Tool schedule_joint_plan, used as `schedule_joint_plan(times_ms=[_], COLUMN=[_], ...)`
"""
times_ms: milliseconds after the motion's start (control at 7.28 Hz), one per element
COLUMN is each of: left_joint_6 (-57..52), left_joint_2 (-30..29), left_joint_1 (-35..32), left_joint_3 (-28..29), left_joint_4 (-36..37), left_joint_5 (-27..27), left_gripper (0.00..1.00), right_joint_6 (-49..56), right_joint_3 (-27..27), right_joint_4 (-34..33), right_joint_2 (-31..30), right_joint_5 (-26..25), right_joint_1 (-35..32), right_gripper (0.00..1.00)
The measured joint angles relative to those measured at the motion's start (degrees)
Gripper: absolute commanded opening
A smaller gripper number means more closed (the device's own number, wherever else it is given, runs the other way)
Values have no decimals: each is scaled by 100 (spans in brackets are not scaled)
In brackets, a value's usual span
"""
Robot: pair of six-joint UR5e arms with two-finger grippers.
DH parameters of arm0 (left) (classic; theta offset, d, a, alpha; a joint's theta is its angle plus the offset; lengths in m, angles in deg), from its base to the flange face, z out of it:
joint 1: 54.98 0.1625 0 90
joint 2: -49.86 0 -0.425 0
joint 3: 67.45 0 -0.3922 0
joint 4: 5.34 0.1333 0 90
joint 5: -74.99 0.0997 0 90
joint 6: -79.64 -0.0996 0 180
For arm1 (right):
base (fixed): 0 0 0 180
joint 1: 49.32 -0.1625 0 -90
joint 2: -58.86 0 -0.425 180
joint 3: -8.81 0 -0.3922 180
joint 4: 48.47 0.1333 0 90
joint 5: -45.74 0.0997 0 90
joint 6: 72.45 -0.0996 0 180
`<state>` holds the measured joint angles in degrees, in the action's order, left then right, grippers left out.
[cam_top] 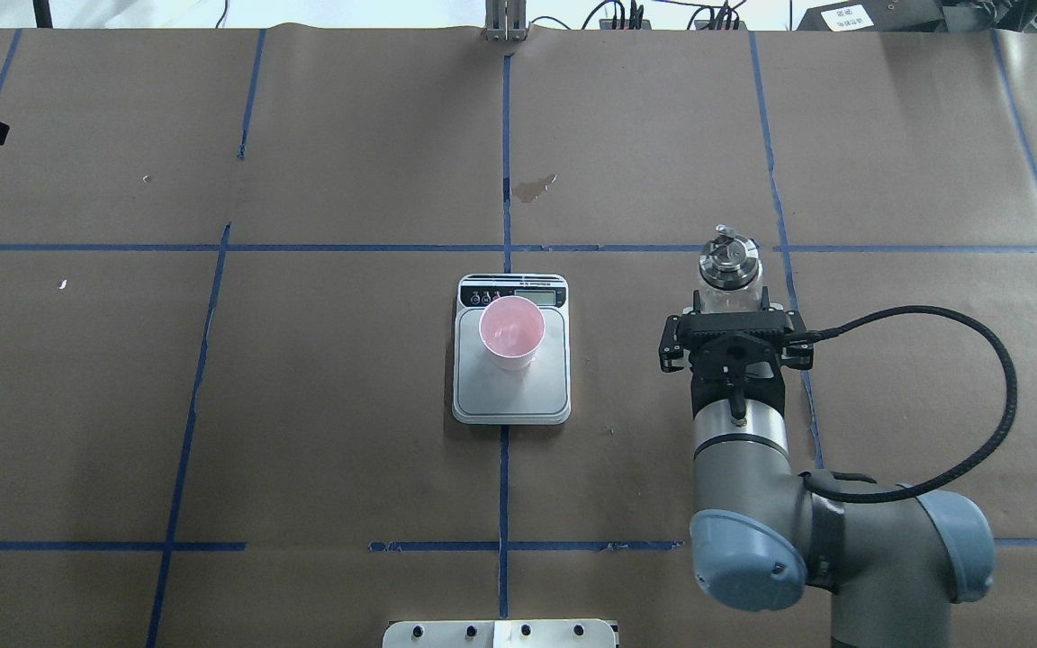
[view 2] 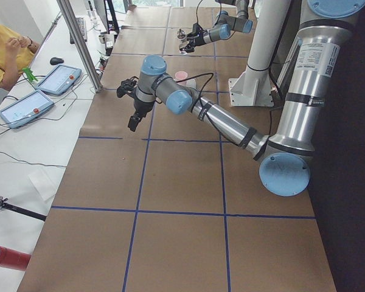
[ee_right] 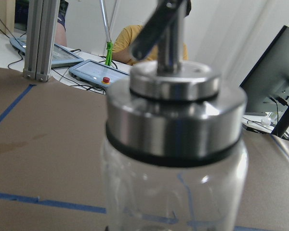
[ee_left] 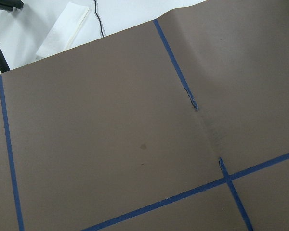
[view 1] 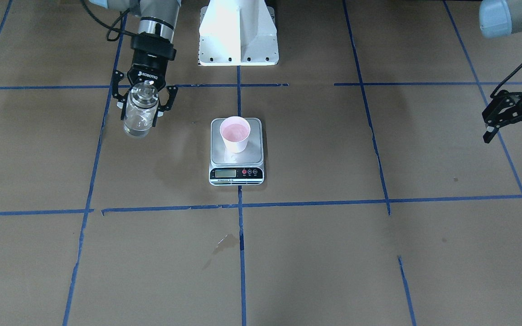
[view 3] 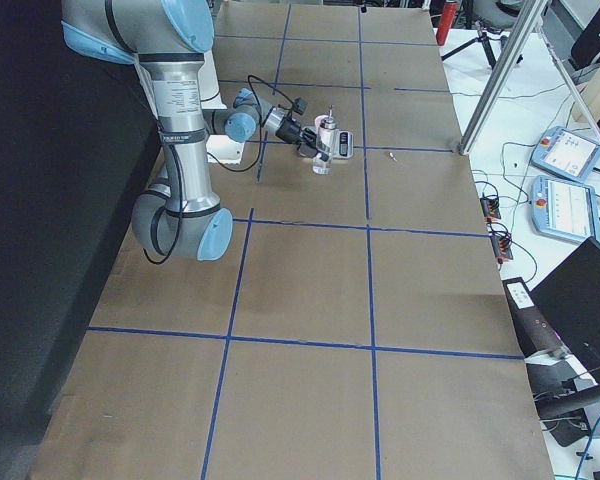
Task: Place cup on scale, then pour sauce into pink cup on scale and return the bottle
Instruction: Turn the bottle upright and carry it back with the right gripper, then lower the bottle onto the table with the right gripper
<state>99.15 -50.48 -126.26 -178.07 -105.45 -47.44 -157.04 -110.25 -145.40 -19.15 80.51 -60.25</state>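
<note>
The pink cup (view 1: 235,133) stands upright on the steel platform of the scale (view 1: 237,174), also seen from overhead, cup (cam_top: 511,333) on scale (cam_top: 511,400). My right gripper (view 1: 142,108) is shut on the clear glass bottle (view 1: 140,115), upright, to the robot's right of the scale and apart from it. From overhead the bottle (cam_top: 728,270) shows its silver cap just beyond the right gripper (cam_top: 733,301). The right wrist view is filled by the bottle's cap and glass (ee_right: 176,144). My left gripper (view 1: 514,140) is open and empty, far off at the table's left side.
The white robot base (view 1: 238,31) stands behind the scale. A wet-looking stain (view 1: 224,242) marks the brown paper in front of the scale. An operator (view 2: 3,42) and two tablets (view 2: 58,79) are at the far bench.
</note>
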Motion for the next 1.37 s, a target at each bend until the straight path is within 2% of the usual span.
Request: schedule_joint_plan(times_ms=[137,412,550,825,1374], left_joint_6=[0,2,6,8,9], left_joint_2=[-1,-2,2,8,27], left_joint_1=[0,0,0,0,-20], left_joint_3=[-5,-31,-41,-54,-96], left_joint_4=[0,0,0,0,0], left_joint_5=[0,0,0,0,0], left_gripper=[100,100,100,100,100], right_joint_6=[-253,-322,-266,-251,-275], right_joint_3=[24,480,789,1185,1382], right_joint_4=[827,2712,3225,3655,3793], right_joint_2=[-440,-1147,-1249,-1338,-1371], right_joint_5=[16,-104,-253,-426,-423], right_joint_1=[-7,4,14,18,35], right_gripper=[0,0,0,0,0])
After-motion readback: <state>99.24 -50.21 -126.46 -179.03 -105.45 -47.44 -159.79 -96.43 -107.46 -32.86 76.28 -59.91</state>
